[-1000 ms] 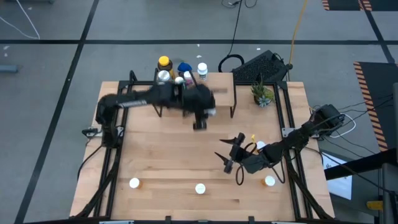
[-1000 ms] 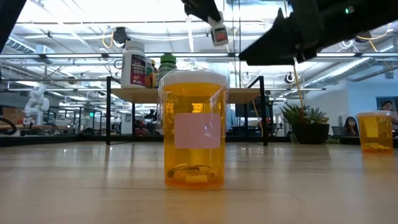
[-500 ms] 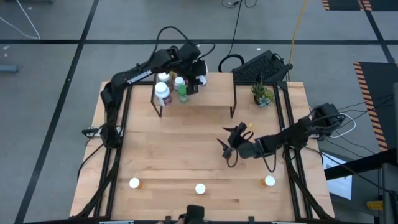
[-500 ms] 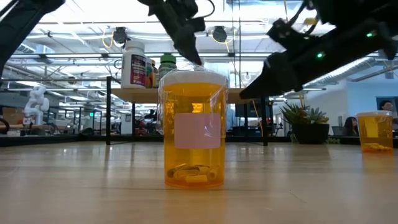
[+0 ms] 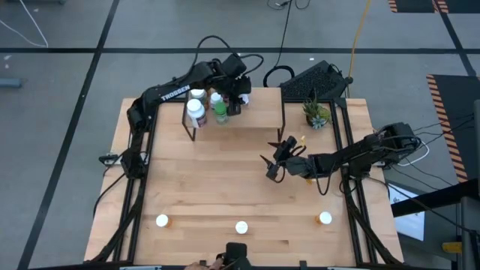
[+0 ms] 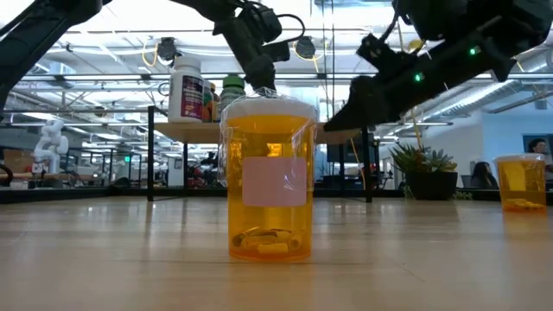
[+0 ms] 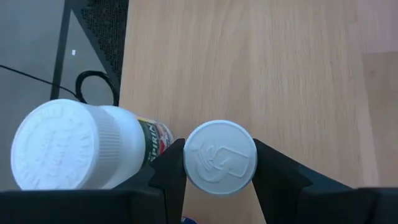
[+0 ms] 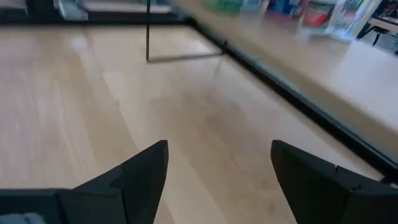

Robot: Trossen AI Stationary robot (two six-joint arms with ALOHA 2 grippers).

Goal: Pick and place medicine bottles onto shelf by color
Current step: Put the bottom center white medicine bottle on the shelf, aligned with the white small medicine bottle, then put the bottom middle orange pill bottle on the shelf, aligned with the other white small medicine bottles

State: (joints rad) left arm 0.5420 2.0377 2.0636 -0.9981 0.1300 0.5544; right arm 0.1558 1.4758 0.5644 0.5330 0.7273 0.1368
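The shelf (image 5: 259, 112) stands at the table's far edge and carries several medicine bottles, among them a large white one (image 5: 195, 112) and a green one (image 5: 219, 112). My left gripper (image 5: 234, 96) is over the shelf's middle, shut on a small white-capped bottle (image 7: 219, 157), next to a larger white aspirin bottle (image 7: 62, 144). My right gripper (image 5: 274, 162) hovers open over the table right of centre, with nothing between its fingers (image 8: 146, 171). Three orange bottles with white caps (image 5: 162, 220) (image 5: 241, 226) (image 5: 325, 218) stand along the near edge. My left gripper pinches the small bottle's round white cap (image 7: 189, 163) between its two fingers, one on each side. The fingers come from above, pointing down. The bottle is upright over the shelf board; whether its base stands on the board does not show.
A small potted plant (image 5: 316, 112) stands on the table right of the shelf. A dark keyboard-like object (image 5: 315, 79) lies beyond the far edge. The nearest orange bottle (image 6: 269, 181) fills the middle of the low view. Bare wood lies between the shelf and the near row.
My left gripper has carried the small bottle from in front of the shelf toward the far edge and over the shelf's middle, and has stayed shut on it. My right gripper has moved toward the far edge and remained open.
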